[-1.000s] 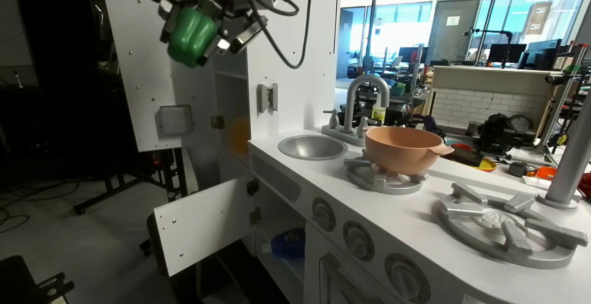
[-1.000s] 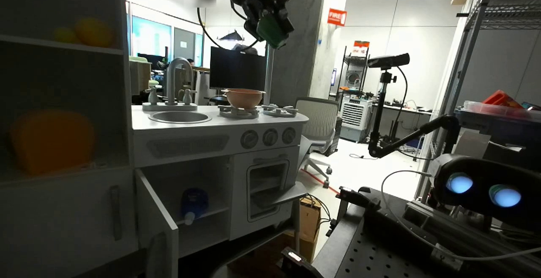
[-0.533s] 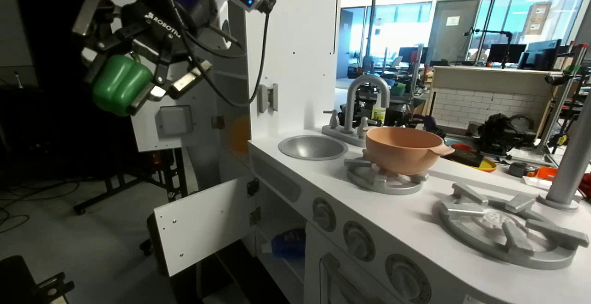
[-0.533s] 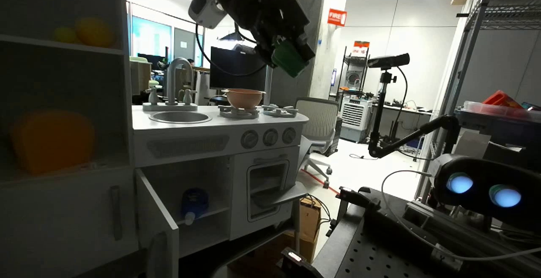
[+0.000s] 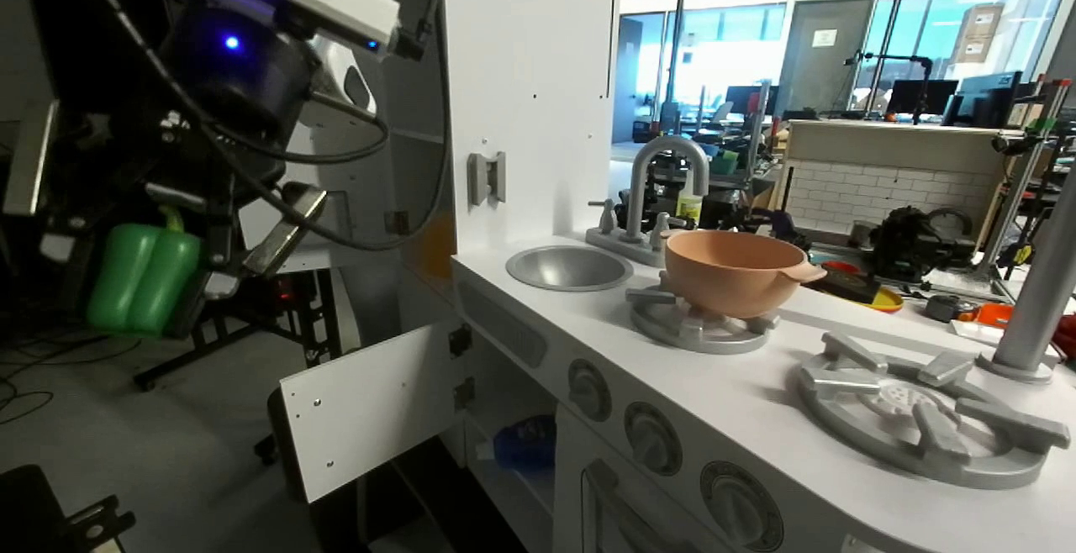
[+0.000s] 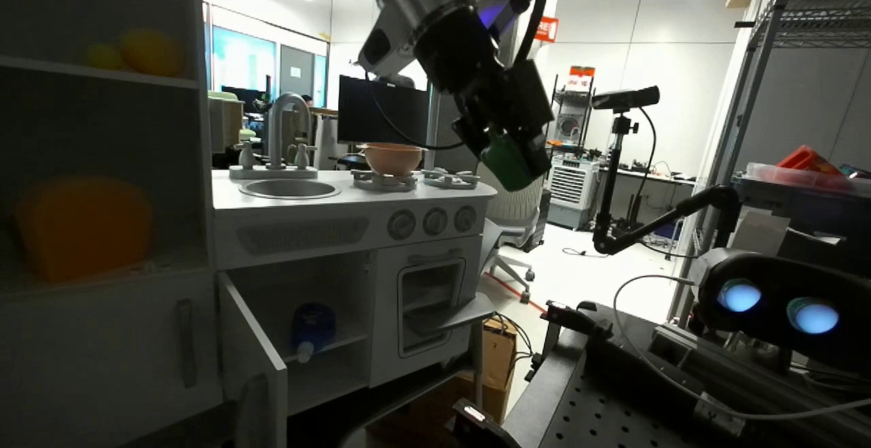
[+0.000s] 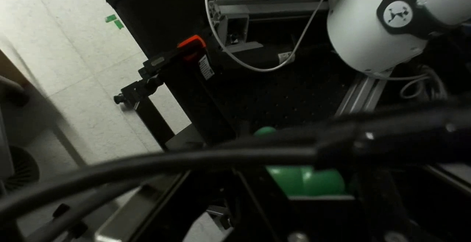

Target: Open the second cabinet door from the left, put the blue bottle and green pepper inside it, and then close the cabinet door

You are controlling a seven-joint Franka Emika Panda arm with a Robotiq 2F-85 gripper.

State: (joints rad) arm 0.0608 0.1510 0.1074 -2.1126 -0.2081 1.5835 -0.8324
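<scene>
My gripper (image 5: 139,305) is shut on the green pepper (image 5: 150,271), holding it by its sides in the air in front of the play kitchen. In the wrist view the pepper (image 7: 305,181) is partly covered by a black cable and the fingers. The second cabinet door from the left (image 6: 255,366) stands wide open in both exterior views, its bare inner face (image 5: 370,406) visible only in the first. Inside that cabinet the blue bottle (image 6: 314,325) lies on its side on the shelf, its white cap pointing out towards the opening. Pepper and gripper are well above the opening and apart from it.
A tan bowl (image 5: 731,271) sits on a burner beside the sink (image 6: 289,188) and faucet. The leftmost lower door (image 6: 112,346) is closed. A tall upper door (image 5: 265,238) hangs open behind the gripper. A black perforated table (image 6: 578,393) stands opposite the kitchen.
My gripper has come down, carrying the green pepper, and shifted outward from the kitchen front. The cabinet door and the blue bottle have not moved.
</scene>
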